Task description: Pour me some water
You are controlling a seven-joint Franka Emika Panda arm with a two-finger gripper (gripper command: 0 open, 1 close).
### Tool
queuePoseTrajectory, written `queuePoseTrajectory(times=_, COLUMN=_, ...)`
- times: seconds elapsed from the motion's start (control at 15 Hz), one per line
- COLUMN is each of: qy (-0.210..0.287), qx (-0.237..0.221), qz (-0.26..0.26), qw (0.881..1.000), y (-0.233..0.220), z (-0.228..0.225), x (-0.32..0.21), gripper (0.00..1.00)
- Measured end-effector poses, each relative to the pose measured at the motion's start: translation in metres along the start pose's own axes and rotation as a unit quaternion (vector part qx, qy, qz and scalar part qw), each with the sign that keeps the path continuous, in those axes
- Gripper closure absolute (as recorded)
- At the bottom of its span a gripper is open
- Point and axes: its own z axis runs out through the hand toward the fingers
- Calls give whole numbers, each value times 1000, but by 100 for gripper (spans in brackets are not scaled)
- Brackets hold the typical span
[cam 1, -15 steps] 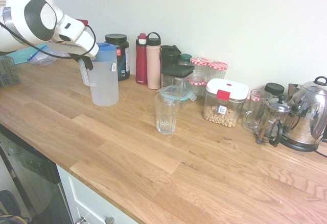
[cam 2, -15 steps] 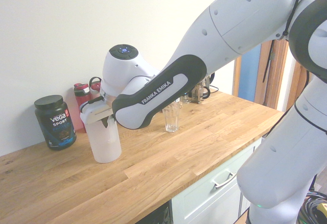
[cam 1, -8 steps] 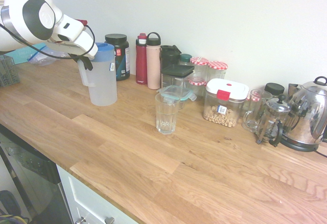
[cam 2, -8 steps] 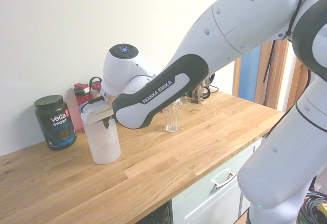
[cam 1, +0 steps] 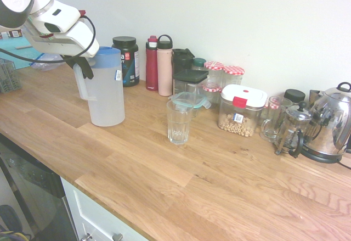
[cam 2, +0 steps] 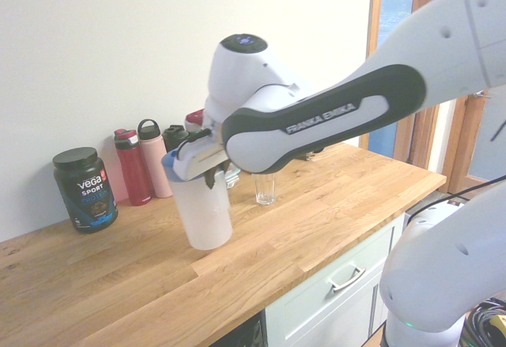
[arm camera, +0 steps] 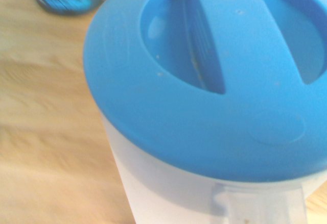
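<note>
Pitcher point(cam 1: 106, 90), frosted plastic, blue lid point(arm camera: 214, 81), held by its handle in my gripper point(cam 1: 81, 65), the fingers clamped on it; the base seems just clear of the wooden counter point(cam 1: 164, 164), though I cannot be sure. Glass point(cam 1: 179, 121), empty, upright, stands well apart toward the jars. Handling, as I judge it: carry level, bring the spout over the rim, tilt slowly so the lid holds.

Bare worktop point(cam 1: 137, 142) between pitcher point(cam 1: 105, 95) and glass point(cam 1: 179, 121)
</note>
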Motion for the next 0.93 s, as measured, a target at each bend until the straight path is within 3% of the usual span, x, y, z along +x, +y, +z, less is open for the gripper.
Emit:
queuePoseTrajectory(times=0.47, qy=-74, qx=-34, qz=-64, qw=995, y=155, z=-63, x=38, gripper=100)
queuePoseTrajectory(times=0.67, qy=-79, qx=-47, qz=-87, qw=992, y=229, z=-60, x=76, gripper=100)
queuePoseTrajectory(times=0.93, qy=-70, qx=-77, qz=-140, qw=985, y=259, z=-29, x=127, gripper=100)
